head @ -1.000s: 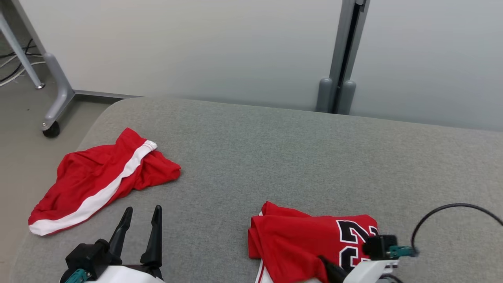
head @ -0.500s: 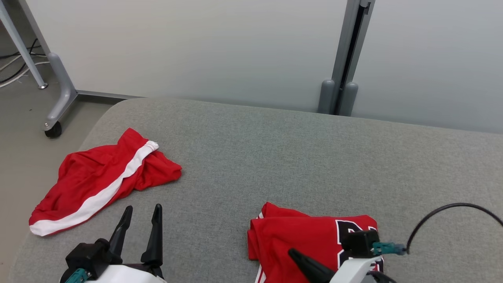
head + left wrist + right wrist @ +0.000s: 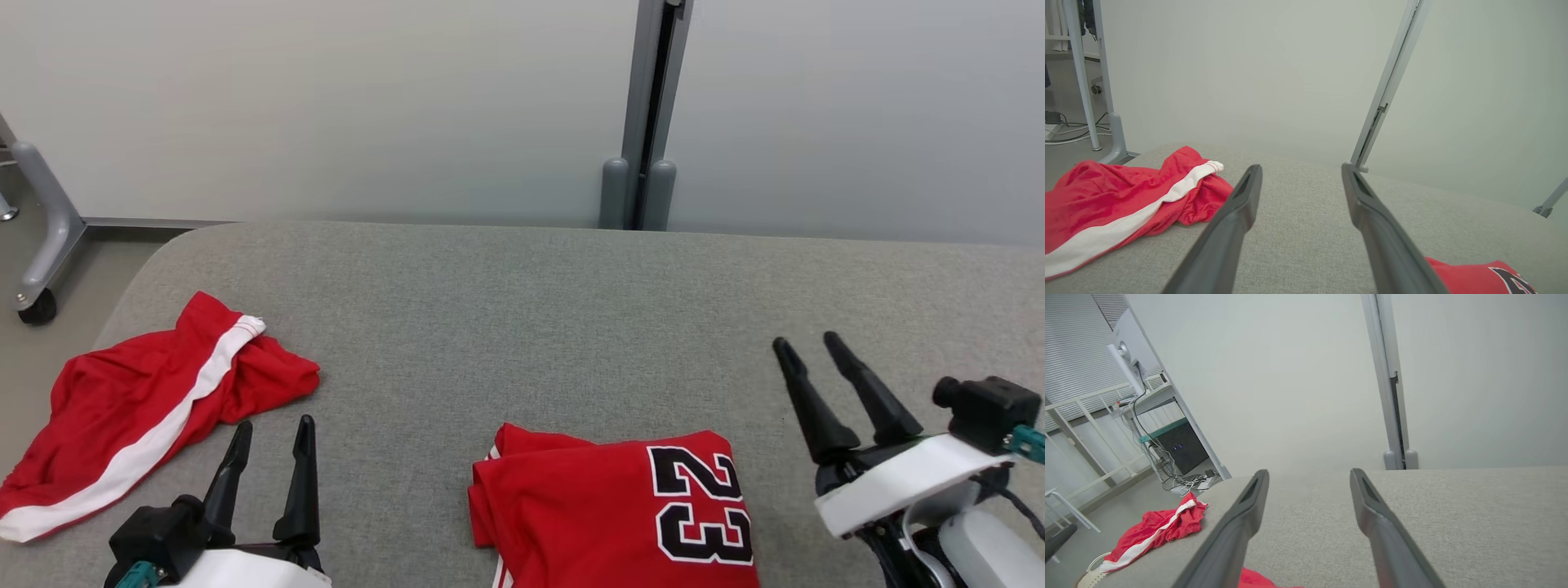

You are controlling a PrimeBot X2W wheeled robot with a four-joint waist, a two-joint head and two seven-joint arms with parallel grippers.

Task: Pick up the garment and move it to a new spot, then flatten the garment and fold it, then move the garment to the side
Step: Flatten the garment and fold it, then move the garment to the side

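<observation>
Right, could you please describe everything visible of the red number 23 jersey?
The jersey is red, smooth thin-looking fabric, with a black 23 outlined in white and white trim at its lower left. It lies folded into a roughly rectangular stack, layers showing along its left edge, flat on the grey padded surface; the head view cuts off its lower part. Only the surface touches it: the left gripper and right gripper stand open, apart on either side.

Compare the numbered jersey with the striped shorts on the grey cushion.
The jersey lies folded in a neat block; the shorts lie crumpled. The jersey bears a black 23; the shorts bear a white stripe. The jersey sits mid-front; the shorts at the left edge. Both are red and rest on the cushion.
</observation>
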